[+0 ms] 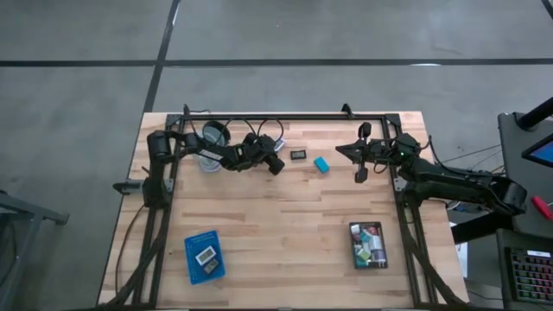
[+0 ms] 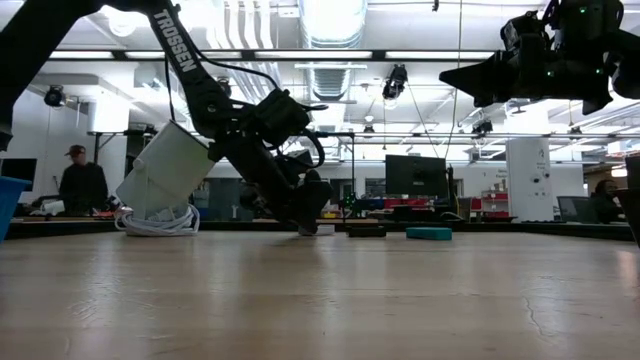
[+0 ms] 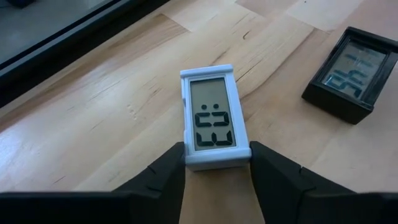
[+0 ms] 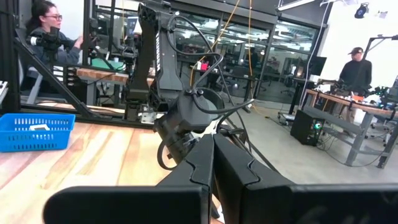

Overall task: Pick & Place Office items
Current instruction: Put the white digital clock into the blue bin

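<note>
— White clock piece (image 3: 214, 118), label-like face up, lies flat on the counter (image 1: 285, 233) near its far edge; the left claw (image 3: 216, 163) pinches its near end between both fingers.

— What sits around it?

— 1 dark rectangle (image 3: 351, 74) lies just beside it, and a teal block (image 1: 321, 164) a little further along. The right claw (image 4: 213, 163) hangs high above the counter, fingers pressed together, holding nothing.

— How far along, would you say?

— Partly done. The black tray (image 1: 368, 245) holds several pieces and the blue tray (image 1: 205, 257) holds about 2. I judge 3 loose items remain, this white one first.
</note>
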Controlling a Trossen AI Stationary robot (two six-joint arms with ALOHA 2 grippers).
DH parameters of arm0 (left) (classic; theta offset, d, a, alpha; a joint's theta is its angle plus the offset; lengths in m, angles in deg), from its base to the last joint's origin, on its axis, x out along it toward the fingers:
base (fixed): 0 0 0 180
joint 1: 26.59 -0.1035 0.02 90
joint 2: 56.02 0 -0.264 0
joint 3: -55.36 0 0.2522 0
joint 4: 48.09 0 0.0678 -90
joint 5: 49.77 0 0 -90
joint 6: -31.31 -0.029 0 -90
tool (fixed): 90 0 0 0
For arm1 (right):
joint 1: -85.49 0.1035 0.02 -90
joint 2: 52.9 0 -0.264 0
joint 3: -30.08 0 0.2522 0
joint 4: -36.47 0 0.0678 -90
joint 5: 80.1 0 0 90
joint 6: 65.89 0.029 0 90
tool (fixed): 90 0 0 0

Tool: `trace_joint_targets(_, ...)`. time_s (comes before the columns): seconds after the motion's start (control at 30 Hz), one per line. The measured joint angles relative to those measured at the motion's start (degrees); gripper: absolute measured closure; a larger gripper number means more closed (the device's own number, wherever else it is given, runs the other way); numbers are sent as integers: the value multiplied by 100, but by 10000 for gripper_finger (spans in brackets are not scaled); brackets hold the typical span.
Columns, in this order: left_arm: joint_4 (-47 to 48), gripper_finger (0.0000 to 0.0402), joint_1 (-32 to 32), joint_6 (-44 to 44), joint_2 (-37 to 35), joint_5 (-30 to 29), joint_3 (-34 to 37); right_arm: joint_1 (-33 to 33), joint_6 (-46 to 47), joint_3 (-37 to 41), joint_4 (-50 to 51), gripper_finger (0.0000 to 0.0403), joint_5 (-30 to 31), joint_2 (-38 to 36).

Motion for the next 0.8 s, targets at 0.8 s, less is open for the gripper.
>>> trace_joint_targets(0.8,1827,238,1054,769,-443,-100,-26,0,0,0,1,394,-1,-2)
